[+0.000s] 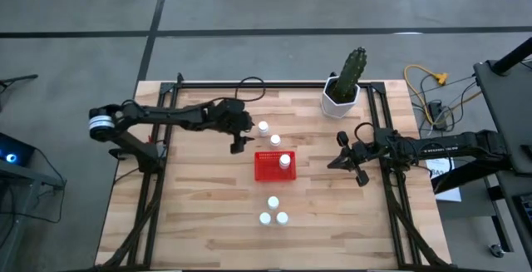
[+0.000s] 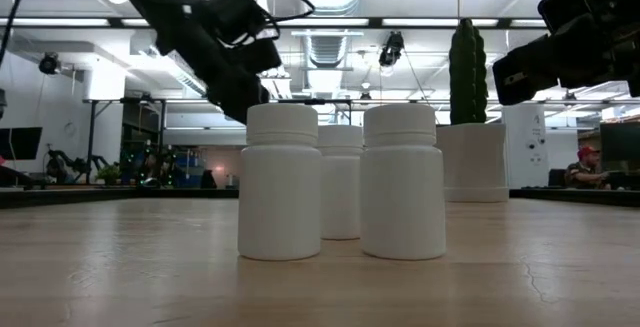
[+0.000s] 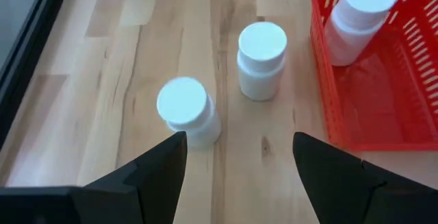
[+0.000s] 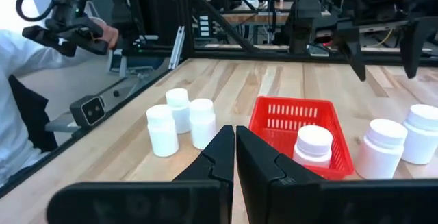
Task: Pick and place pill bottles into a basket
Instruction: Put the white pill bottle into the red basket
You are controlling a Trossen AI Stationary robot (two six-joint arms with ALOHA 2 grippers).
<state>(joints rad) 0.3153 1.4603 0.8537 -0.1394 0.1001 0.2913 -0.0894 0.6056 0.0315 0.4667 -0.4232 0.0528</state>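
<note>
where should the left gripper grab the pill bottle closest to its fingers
Grip that pill bottle around its round body just under the cap, coming down at a slant from above. It stands upright on the table, apart from the other loose bottle and the red basket, and the left gripper is open above it.

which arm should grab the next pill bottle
Left, probably. The left gripper is open just above two loose pill bottles beside the basket; the right gripper is shut, off to the basket's other side.
</note>
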